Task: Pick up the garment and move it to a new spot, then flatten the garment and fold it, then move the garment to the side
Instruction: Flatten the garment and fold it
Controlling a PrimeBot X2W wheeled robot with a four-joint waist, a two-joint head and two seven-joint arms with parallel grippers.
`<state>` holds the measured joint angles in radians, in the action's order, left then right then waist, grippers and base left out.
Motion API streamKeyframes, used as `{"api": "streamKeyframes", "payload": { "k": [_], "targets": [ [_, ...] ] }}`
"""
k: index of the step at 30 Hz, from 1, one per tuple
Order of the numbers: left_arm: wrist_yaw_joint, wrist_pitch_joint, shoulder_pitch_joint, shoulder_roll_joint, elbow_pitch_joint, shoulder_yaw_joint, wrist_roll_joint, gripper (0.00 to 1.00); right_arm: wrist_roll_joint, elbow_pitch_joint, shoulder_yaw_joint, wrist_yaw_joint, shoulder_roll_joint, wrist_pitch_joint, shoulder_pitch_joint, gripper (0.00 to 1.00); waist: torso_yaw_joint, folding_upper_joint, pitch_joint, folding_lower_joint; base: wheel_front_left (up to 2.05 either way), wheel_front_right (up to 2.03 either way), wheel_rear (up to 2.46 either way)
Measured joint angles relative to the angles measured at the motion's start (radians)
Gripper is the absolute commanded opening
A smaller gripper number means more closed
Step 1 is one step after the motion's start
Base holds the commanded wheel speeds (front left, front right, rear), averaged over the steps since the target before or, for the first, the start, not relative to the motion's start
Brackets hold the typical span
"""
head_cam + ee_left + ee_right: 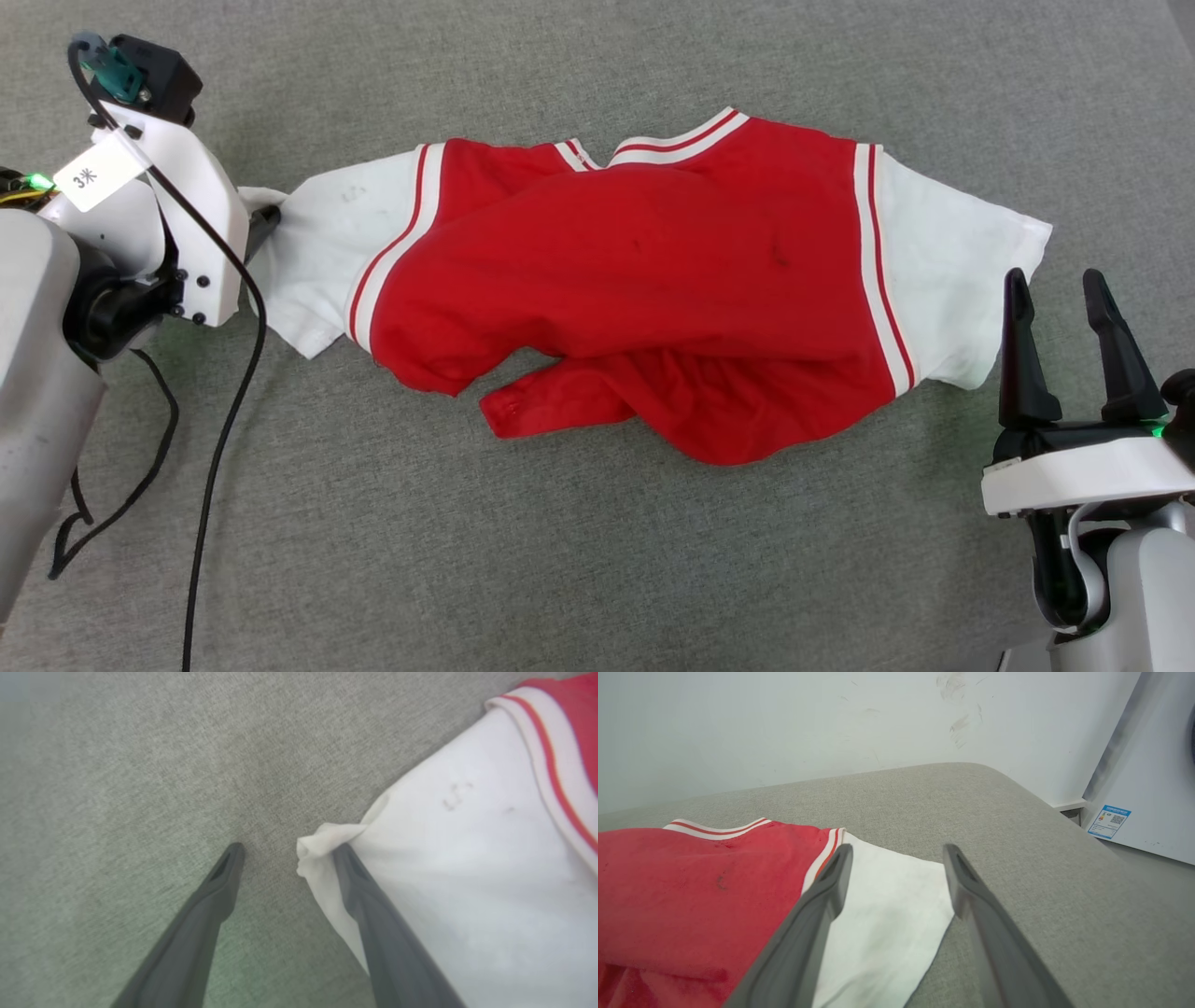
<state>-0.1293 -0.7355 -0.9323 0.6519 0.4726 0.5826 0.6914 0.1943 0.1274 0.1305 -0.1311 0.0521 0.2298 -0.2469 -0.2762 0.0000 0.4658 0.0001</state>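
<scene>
You have the garment [635, 271] lying rumpled across the grey fabric surface [560, 560], your left gripper [288, 851] spread apart with its white edge draped on one finger, and your right gripper [1055, 285] wide apart near its other end.
</scene>
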Motion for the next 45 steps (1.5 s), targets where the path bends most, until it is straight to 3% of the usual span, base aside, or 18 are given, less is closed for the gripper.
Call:
{"api": "streamKeyframes", "payload": {
  "k": [1, 2, 3, 14, 22, 27, 34, 40, 45],
  "targets": [
    [0.000, 0.000, -0.002, -0.002, 0.009, 0.003, 0.007, 1.00, 0.000, 0.001, 0.001, 0.000, 0.000, 0.002, 0.000, 1.00, 0.001, 0.0000, 0.001, 0.0000, 0.00, 0.00, 0.00],
    [0.000, 0.001, -0.005, -0.005, 0.016, 0.008, 0.017, 0.40, 0.000, 0.003, 0.002, 0.000, 0.000, 0.004, -0.001, 1.00, 0.002, 0.0000, 0.002, 0.0000, 0.00, 0.00, 0.00],
    [0.000, 0.008, -0.007, -0.009, 0.022, 0.012, 0.026, 0.00, -0.002, 0.005, 0.003, 0.000, 0.000, 0.005, -0.001, 1.00, 0.003, 0.0000, 0.001, 0.0000, 0.00, 0.00, 0.00],
    [0.001, 0.225, 0.067, -0.049, 0.080, -0.053, 0.105, 0.00, -0.052, 0.005, 0.024, 0.000, -0.001, -0.031, 0.002, 1.00, 0.048, 0.0000, -0.076, 0.0000, 0.00, 0.00, 0.00],
    [0.005, 0.349, 0.201, 0.007, -0.029, -0.083, 0.115, 0.00, -0.099, -0.006, 0.001, 0.000, 0.012, -0.178, 0.044, 1.00, 0.108, 0.0000, -0.179, -0.0001, 0.00, 0.00, 0.00],
    [0.037, 0.394, 0.328, 0.044, -0.183, -0.101, 0.128, 0.00, -0.087, -0.023, -0.024, 0.000, 0.074, -0.311, 0.060, 1.00, 0.156, 0.0000, -0.233, -0.0002, 0.00, 0.00, 0.00],
    [0.128, 0.441, 0.512, 0.068, -0.442, -0.120, 0.145, 0.00, -0.022, -0.047, -0.051, 0.000, 0.180, -0.558, 0.041, 1.00, 0.222, 0.0000, -0.266, -0.0002, 0.00, 0.00, 0.00],
    [0.187, 0.475, 0.622, 0.063, -0.629, -0.118, 0.146, 0.00, 0.071, -0.040, -0.060, 0.000, 0.294, -0.849, -0.053, 1.00, 0.261, 0.0000, -0.237, -0.0002, 0.00, 0.00, 0.00],
    [0.214, 0.485, 0.667, 0.059, -0.744, -0.110, 0.141, 0.00, 0.101, 0.000, -0.067, 0.000, 0.392, -1.019, -0.153, 1.00, 0.293, 0.0001, -0.191, -0.0002, 0.00, 0.00, 0.00]
  ]
}}
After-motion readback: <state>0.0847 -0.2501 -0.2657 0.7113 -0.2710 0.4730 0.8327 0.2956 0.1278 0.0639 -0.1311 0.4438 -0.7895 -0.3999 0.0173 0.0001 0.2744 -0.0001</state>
